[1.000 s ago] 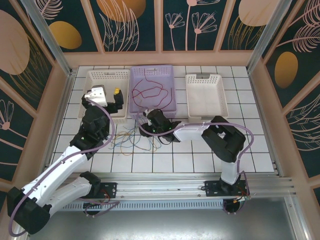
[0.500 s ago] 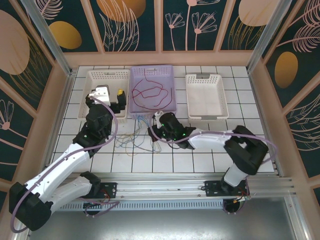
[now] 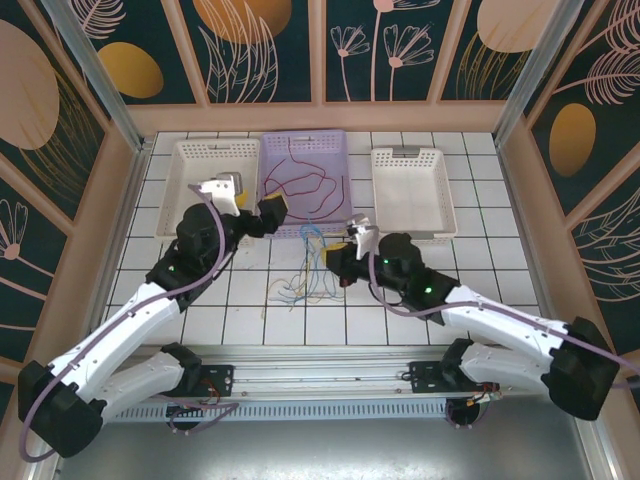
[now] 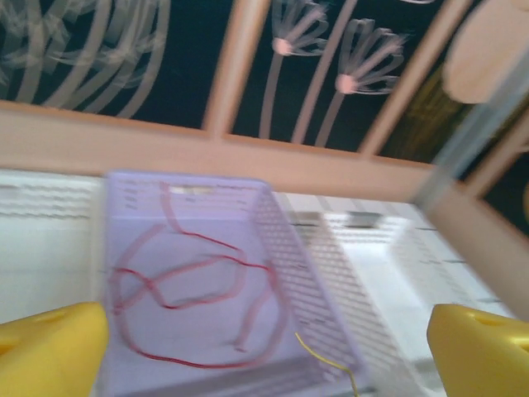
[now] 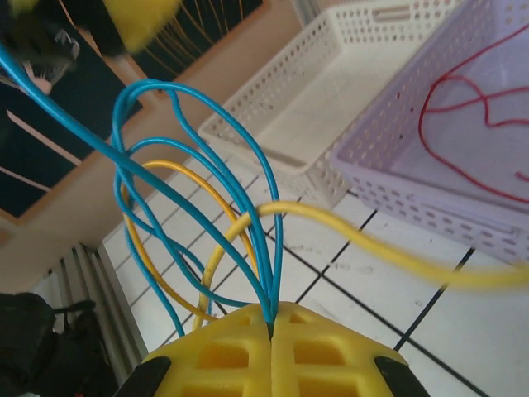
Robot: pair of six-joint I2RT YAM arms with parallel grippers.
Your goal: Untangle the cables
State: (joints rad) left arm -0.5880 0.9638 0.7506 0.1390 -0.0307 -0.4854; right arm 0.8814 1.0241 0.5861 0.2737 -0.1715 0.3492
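A loose tangle of blue and yellow cables (image 3: 300, 282) lies on the white tiles in front of the purple basket (image 3: 345, 215). My right gripper (image 3: 338, 262) sits at the tangle's right side, shut on blue cables (image 5: 273, 273) that loop up from its jaws (image 5: 272, 329). A yellow cable (image 5: 372, 244) arcs across just beyond them. A red cable (image 3: 303, 184) lies coiled inside the purple basket (image 4: 285, 273); the left wrist view shows this red cable (image 4: 190, 285) from above. My left gripper (image 3: 258, 208) hovers at the basket's front left corner, open and empty (image 4: 264, 356).
A white basket (image 3: 210, 160) stands left of the purple one and another white basket (image 3: 410, 190) to its right. A yellow cable end (image 4: 326, 360) pokes up at the purple basket's near edge. Wooden walls ring the tiled table.
My right gripper closed on the blue cables and drew back to the right, lifting strands. The left gripper moved right, from over the left white basket to the purple basket's corner.
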